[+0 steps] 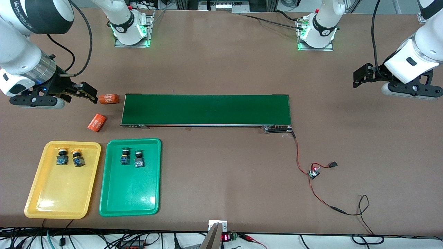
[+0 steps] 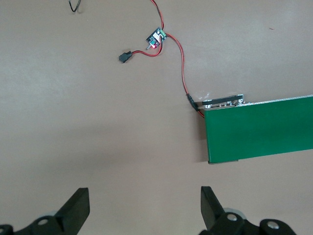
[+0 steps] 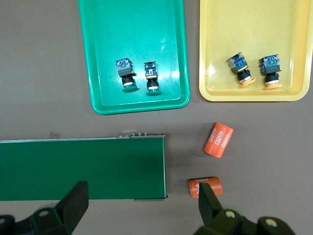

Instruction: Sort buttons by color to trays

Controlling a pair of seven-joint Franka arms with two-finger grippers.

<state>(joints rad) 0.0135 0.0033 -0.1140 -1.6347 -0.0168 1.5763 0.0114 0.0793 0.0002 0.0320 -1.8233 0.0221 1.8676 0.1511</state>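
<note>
Sort looks done from my end: both yellow-cap buttons (image 1: pixel 69 157) sit in the yellow tray (image 1: pixel 52 204), both green-cap buttons (image 1: pixel 132 157) in the green tray (image 1: pixel 129 204), trays side by side, nearer the front cam than the conveyor belt (image 1: pixel 206 109). Right tool (image 1: pixel 81 91) open, empty, over the worktop (image 1: pixel 221 62) by the belt's right-arm end, near two orange 4680 cylinders (image 1: pixel 108 99). I'd leave those. Left tool (image 2: pixel 144 205) open, empty, off the belt's left-arm end. Best step imo: park both, verify caps, no regrasp.

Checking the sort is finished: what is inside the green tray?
Two green-capped buttons lie side by side in the green tray, at its end nearer the conveyor. Nothing covers them; the tray holds nothing else.
</note>
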